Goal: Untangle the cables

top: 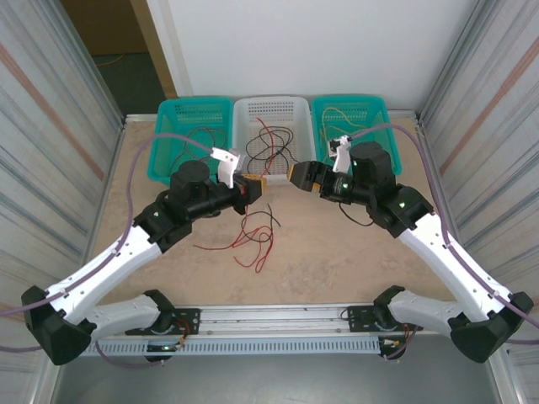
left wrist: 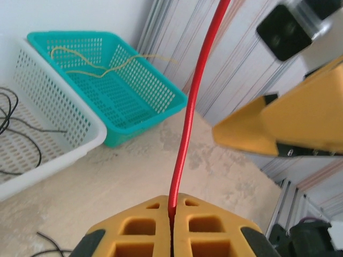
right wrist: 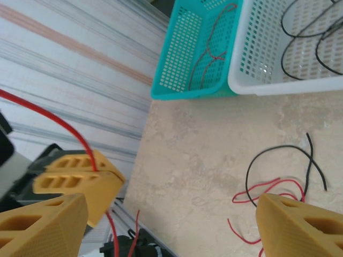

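My left gripper (left wrist: 172,208) is shut on a thin red cable (left wrist: 188,107) that rises straight out of its yellow jaws. From above, the left gripper (top: 255,187) hovers over the table's middle, and red strands hang from it toward a loose tangle of red and black cables (top: 253,234) on the table. My right gripper (top: 296,176) faces it from close by on the right. The right gripper (right wrist: 171,227) is open, with nothing between its fingers. The right wrist view also has the left gripper's fingers (right wrist: 80,182) pinching the red cable (right wrist: 48,115).
Three baskets line the far edge: a teal basket (top: 173,156) holding red cables, a white basket (top: 290,108) with black cables, and a teal basket (top: 392,151) with yellow cable. A black wire hangs from the right arm. Corrugated walls flank both sides.
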{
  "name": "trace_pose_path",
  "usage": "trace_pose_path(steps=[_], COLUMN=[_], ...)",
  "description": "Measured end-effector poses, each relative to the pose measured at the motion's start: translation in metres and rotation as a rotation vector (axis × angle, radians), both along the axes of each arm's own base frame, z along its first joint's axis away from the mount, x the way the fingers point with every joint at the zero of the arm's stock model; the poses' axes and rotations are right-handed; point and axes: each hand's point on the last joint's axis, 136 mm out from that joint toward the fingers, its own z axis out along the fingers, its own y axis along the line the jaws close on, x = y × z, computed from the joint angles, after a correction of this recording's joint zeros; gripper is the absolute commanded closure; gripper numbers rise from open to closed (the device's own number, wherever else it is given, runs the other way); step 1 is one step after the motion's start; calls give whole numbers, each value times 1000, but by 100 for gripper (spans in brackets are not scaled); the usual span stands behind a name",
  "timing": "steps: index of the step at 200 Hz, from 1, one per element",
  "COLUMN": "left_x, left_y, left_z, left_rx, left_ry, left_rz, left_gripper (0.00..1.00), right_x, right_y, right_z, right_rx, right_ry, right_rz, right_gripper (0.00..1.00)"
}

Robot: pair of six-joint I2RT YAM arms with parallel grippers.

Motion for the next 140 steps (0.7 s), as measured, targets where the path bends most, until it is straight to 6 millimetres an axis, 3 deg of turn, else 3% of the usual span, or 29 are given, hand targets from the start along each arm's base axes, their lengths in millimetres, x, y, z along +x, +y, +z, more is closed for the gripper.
trace_pose_path(steps=[62,99,140], left_x=[-13,-15,-15], left_y=[1,1,1], left_z=[-13,-13,-12], left_rx=[59,62,61], left_ry=[32,36,35], left_rz=[-59,-65,-66], left_gripper=[100,100,100], right_x=[5,12,22], right_y=[33,44,49], right_z=[24,18,8], right_rx=[-16,-48,-55], right_ry=[-88,-103,-84], right_rz=[102,127,121], right_gripper=[24,49,44])
